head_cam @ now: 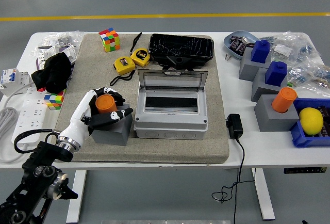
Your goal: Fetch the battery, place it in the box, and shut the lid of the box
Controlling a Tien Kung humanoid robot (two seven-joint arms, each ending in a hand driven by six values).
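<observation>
The robot's left hand [103, 113], white with black joints, reaches in from the lower left and is curled around an orange battery [105, 103]. The fingers wrap its far side and the thumb crosses its near side, so the hand holds the battery. The battery is a short cylinder standing upright, its long axis vertical, with its lower end in or on a grey holder block [112, 130] directly beneath the hand. From this view it is not possible to tell whether the battery has left the block.

Just to the right of the hand, touching or nearly touching the block, sits the grey box [171, 111]. Its clear lid [172, 80] stands open and tilted back on the far side, leaving a dark rectangular opening facing up. The battery's goal therefore lies to the hand's right and slightly farther from the robot. The right hand is not visible, so the left is clearly the nearer one.
</observation>
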